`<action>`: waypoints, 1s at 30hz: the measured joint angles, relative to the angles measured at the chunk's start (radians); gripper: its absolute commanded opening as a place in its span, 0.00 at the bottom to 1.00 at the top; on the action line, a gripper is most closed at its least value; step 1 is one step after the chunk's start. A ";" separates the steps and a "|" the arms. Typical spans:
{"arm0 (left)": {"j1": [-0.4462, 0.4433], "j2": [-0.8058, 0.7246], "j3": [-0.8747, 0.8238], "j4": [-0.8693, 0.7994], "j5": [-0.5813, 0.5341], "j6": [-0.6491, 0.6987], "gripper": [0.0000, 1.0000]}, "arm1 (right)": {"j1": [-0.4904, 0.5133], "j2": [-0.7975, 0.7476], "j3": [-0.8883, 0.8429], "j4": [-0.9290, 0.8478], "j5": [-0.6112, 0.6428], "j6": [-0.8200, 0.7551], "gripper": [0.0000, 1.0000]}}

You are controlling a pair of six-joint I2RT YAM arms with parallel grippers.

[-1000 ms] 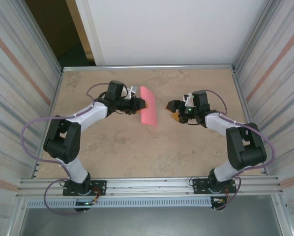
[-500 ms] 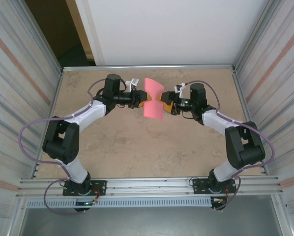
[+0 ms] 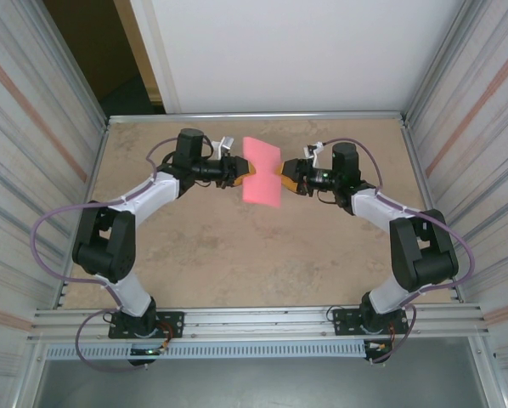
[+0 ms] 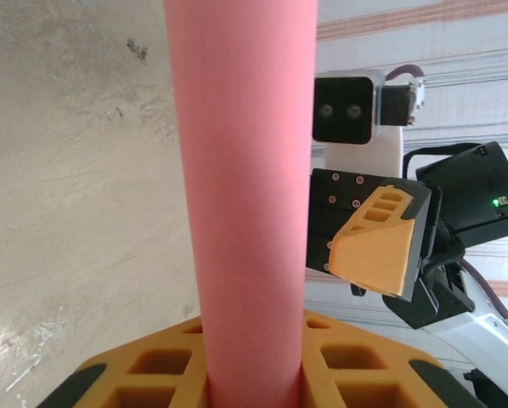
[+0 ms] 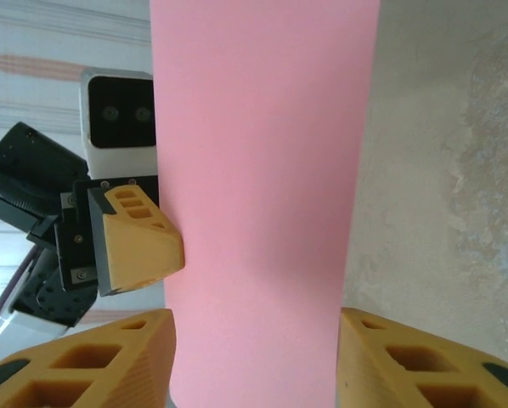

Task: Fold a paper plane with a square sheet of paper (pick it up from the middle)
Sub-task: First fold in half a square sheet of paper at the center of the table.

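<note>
Pink-red and thin, the square sheet of paper [image 3: 262, 172] hangs between the two gripper tips over the far middle of the table [image 3: 237, 255]. From above it reads as a slanted band, running from far-left to near-right.

The left gripper [image 3: 244, 172] meets the band's left edge at mid-length. In the left wrist view its orange fingers [image 4: 143, 374] sit tight against both sides of the band, clamped on it.

The right gripper [image 3: 281, 176] meets the right edge opposite. In the right wrist view its fingers [image 5: 93, 357] stand wide apart with the sheet between them, each tip just at a paper edge. One left-gripper finger touches the sheet's far side.
</note>
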 measured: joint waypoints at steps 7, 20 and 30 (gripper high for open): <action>0.000 0.001 0.000 -0.004 0.000 0.003 0.26 | -0.002 -0.008 0.012 -0.054 0.003 -0.010 0.21; 0.024 -0.006 -0.026 -0.080 -0.063 0.045 0.69 | -0.003 -0.034 0.066 -0.231 0.042 -0.093 0.00; 0.208 -0.170 -0.207 -0.237 -0.219 0.114 0.99 | -0.010 -0.126 0.282 -0.684 0.199 -0.298 0.00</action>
